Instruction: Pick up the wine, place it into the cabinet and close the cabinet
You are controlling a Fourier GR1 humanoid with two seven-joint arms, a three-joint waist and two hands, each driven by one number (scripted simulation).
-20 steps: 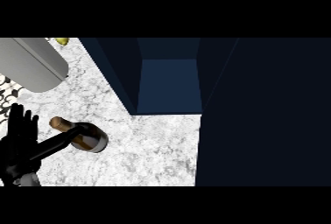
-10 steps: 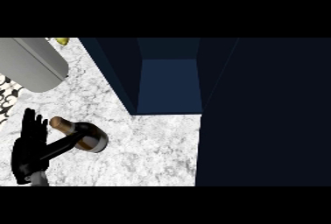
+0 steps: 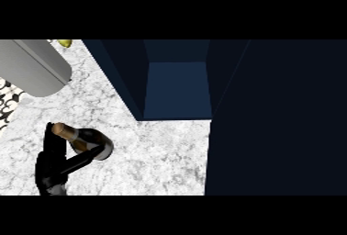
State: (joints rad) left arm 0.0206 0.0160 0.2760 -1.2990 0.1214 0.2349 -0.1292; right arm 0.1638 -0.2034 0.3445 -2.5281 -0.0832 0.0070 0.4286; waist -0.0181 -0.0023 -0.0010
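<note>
Wine: dark glass wine bottle with a brown cork top, standing on the white marbled counter top, left of the cabinet and apart from it.
Left hand: black hand at the lower left, fingers and thumb open on either side of the bottle.
Right hand: out of sight.
Cabinet: dark blue cabinet with an open compartment, upper centre; its dark door panel fills the right side.
Other: grey rounded object at upper left.
</note>
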